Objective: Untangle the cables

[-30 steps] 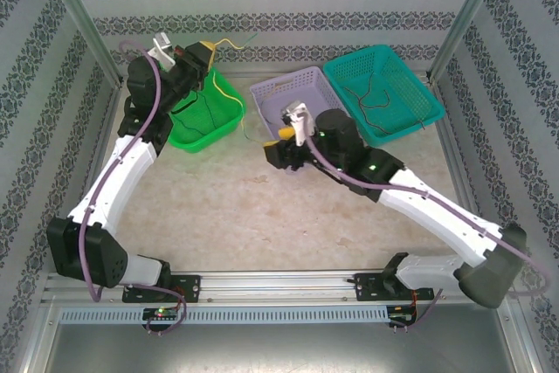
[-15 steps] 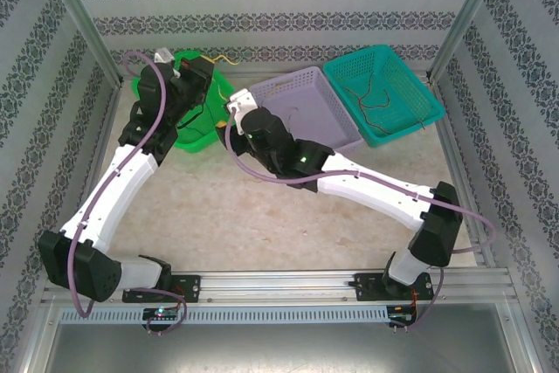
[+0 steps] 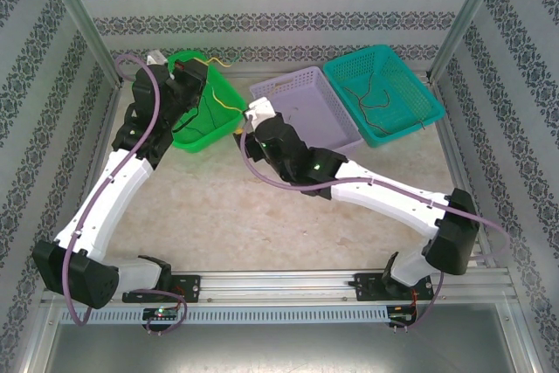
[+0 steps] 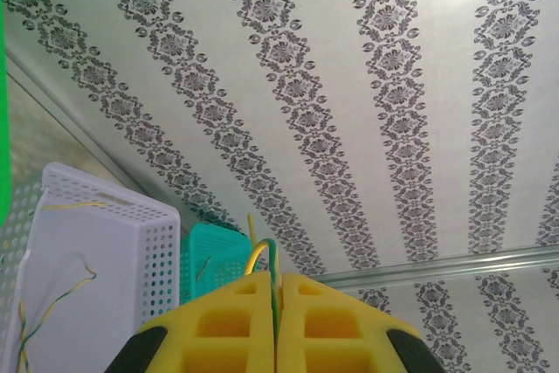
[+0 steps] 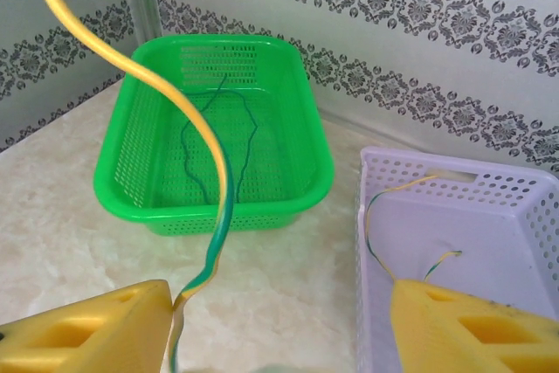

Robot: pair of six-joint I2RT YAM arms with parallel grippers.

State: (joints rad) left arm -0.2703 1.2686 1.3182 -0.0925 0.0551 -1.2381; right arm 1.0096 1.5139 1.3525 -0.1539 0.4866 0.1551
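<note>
My left gripper [image 3: 199,70] hangs over the green basket [image 3: 206,122], its yellow pads [image 4: 236,321] shut on a yellow-green cable [image 4: 276,268]. That cable [image 3: 229,100] runs down to my right gripper [image 3: 245,121], which sits between the green basket and the purple basket [image 3: 325,120]. In the right wrist view the right gripper [image 5: 279,329] is open, and the cable [image 5: 216,189] hangs against the inner face of its left finger [image 5: 96,329]. Thin green cables [image 5: 188,141] lie in the green basket [image 5: 288,189]. Another yellow-green cable [image 5: 371,224] lies in the purple basket [image 5: 515,207].
A teal basket [image 3: 410,124] at the back right holds dark thin cables [image 3: 371,98]. Patterned walls and metal posts [image 3: 79,19] close in the table. Bare marbled tabletop [image 3: 218,207] lies in front of the baskets.
My right arm swung left from in front of the purple basket to the gap beside the green basket, and its jaws stand wider. The left gripper stays shut on the cable.
</note>
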